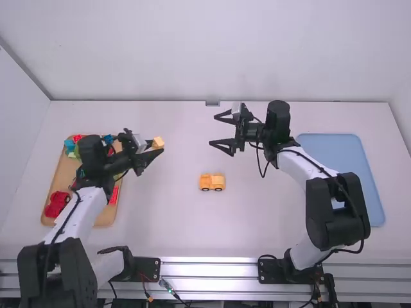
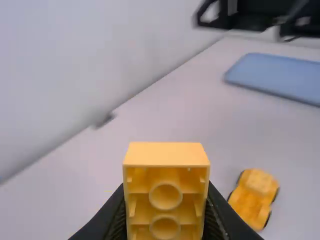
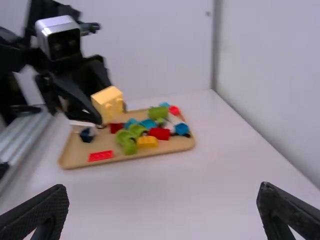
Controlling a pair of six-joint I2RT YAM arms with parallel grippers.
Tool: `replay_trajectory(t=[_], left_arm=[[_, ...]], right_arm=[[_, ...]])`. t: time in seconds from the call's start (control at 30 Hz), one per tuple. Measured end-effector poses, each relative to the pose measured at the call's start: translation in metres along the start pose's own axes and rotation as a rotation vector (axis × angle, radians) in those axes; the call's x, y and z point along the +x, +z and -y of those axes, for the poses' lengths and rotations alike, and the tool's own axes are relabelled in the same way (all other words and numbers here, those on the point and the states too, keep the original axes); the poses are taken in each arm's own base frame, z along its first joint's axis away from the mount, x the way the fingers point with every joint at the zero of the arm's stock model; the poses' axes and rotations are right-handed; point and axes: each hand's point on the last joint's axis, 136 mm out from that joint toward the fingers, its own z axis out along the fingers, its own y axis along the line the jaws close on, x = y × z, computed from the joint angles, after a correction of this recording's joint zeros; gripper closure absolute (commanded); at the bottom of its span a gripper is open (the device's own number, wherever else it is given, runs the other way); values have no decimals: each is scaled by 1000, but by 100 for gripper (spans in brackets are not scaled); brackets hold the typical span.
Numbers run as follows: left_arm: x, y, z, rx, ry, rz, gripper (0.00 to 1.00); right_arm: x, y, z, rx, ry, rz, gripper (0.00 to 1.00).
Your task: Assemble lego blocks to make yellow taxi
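Note:
My left gripper point(image 1: 151, 151) is shut on a yellow block point(image 1: 158, 142) above the table, near the right side of the wooden tray. In the left wrist view the yellow block point(image 2: 166, 192) shows its hollow underside between the fingers of the left gripper point(image 2: 166, 220). The yellow toy car point(image 1: 212, 182) stands on its wheels mid-table, apart from both grippers; the left wrist view has the car point(image 2: 254, 198) too. Farther back, my right gripper point(image 1: 218, 131) is held open with nothing between its fingers; in the right wrist view the right gripper point(image 3: 162, 212) has its fingers wide apart.
A wooden tray point(image 1: 62, 173) at the left holds several red, blue, green and yellow blocks, partly under the left arm. A blue tray point(image 1: 334, 144) lies at the right, partly behind the right arm. A small grey bracket point(image 1: 212, 103) sits at the table's back edge.

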Motion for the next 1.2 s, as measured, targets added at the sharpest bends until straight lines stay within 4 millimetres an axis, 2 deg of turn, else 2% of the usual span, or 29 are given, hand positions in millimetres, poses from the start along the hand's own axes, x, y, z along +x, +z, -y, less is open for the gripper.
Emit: replay_trajectory(t=[0.03, 0.13, 0.2, 0.3, 0.37, 0.5, 0.8, 0.9, 0.97, 1.0, 1.07, 1.2], left_arm=[[-6, 15, 11, 57, 20, 31, 88], [-12, 41, 32, 158, 30, 74, 88], [-16, 62, 43, 231, 23, 105, 88], [-24, 80, 49, 309, 20, 147, 88], [-31, 90, 49, 361, 15, 179, 92], [-40, 100, 45, 434, -14, 202, 95], [-45, 106, 56, 533, -38, 212, 94], [-47, 105, 59, 544, -32, 218, 94], [-47, 105, 59, 545, -33, 217, 94], [-47, 105, 59, 546, -35, 217, 94], [-47, 105, 59, 546, -35, 217, 93], [-48, 105, 59, 545, -27, 221, 91]], right_arm=[[-2, 1, -7, -43, -2, 9, 0], [-5, 5, -21, -115, -4, 18, 0], [-5, 11, -32, -163, -7, 20, 4], [-7, 17, -41, -203, -23, 25, 8], [-8, 17, -43, -214, -26, 27, 12], [-9, 15, -43, -222, -36, 31, 21], [-15, 16, -37, -183, -33, 36, 31], [-15, 17, -35, -172, -22, 35, 44], [-15, 17, -34, -170, -21, 35, 48], [-15, 17, -34, -169, -20, 35, 54], [-15, 17, -34, -169, -20, 35, 56], [-15, 17, -34, -169, -21, 35, 51]])
